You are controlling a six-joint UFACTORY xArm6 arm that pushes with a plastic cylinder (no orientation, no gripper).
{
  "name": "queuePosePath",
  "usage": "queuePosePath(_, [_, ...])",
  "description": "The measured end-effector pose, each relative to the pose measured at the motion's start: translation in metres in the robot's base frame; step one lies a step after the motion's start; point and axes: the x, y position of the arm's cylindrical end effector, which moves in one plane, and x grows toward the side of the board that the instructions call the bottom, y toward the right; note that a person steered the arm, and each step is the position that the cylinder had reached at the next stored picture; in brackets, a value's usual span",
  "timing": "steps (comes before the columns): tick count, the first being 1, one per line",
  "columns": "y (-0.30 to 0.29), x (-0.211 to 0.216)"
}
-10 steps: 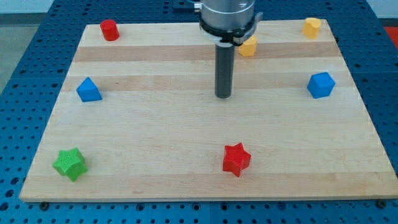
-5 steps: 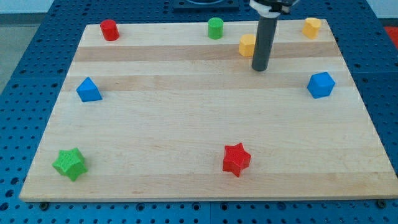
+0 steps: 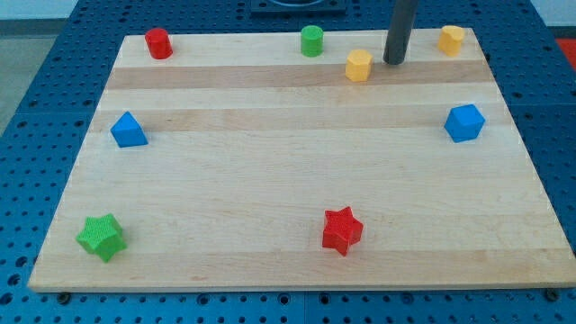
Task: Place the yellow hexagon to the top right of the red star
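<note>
A yellow hexagon (image 3: 359,66) sits near the view's top, right of centre, on the wooden board (image 3: 270,180). The red star (image 3: 342,230) lies near the view's bottom, a little right of centre, far below the hexagon. My tip (image 3: 394,61) is just to the right of the yellow hexagon and slightly higher in the view, with a small gap between them. A second yellow block (image 3: 452,40) sits at the top right corner, right of my tip.
A red cylinder (image 3: 159,43) is at the top left and a green cylinder (image 3: 311,40) at the top centre. A blue triangular block (image 3: 129,130) is at the left, a blue block (image 3: 464,122) at the right, a green star (image 3: 101,237) at the bottom left.
My tip has moved from the board's middle up and to the right, passing the yellow hexagon to its right side. The blocks have not moved; the green cylinder has come into view.
</note>
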Motion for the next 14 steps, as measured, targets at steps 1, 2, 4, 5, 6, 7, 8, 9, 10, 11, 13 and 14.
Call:
queuePosePath(1, [-0.009,-0.008])
queuePosePath(2, [-0.024,-0.012])
queuePosePath(4, [-0.055,-0.012])
queuePosePath(5, [-0.056,-0.01])
queuePosePath(6, [-0.056,-0.005])
queuePosePath(7, [-0.056,0.003])
queuePosePath(8, [-0.056,0.014])
queuePosePath(9, [-0.056,0.029])
queuePosePath(10, [-0.06,0.046])
queuePosePath(11, [-0.077,0.063])
queuePosePath(13, [-0.088,0.101])
queuePosePath(14, [-0.082,0.104])
